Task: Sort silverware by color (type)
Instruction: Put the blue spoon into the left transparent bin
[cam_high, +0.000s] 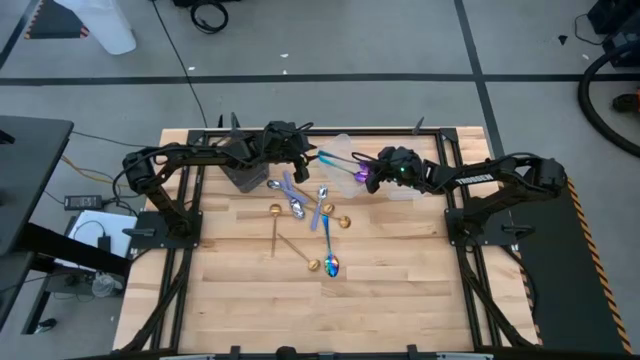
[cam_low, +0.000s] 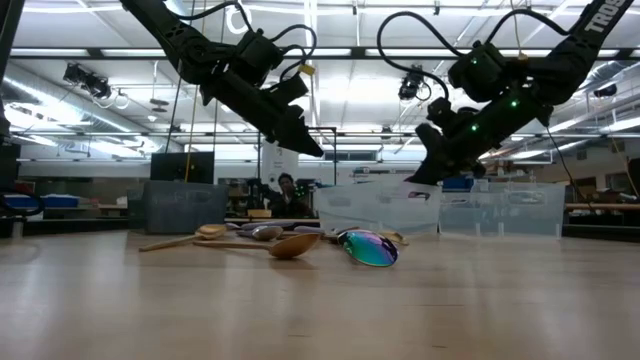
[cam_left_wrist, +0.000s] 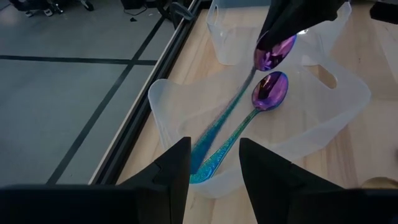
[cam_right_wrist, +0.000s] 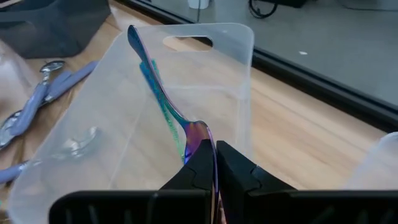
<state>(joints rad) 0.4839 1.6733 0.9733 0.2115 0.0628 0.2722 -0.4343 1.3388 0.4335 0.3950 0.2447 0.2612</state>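
Your right gripper (cam_right_wrist: 213, 163), jaws clenched on an iridescent spoon (cam_right_wrist: 163, 99), hangs over the clear tub (cam_right_wrist: 239, 43) at the surface's twelve o'clock; next, release it inside while your left gripper (cam_left_wrist: 214, 168) waits, jaws released.

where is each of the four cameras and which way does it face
High view: overhead, facing down; both arms, scattered spoons.
Low view: table height, looking across; both arms overhead.
Left wrist view: past open left gripper at clear tub.
Right wrist view: right gripper shut on iridescent spoon.
Both wrist views share that spoon and tub.
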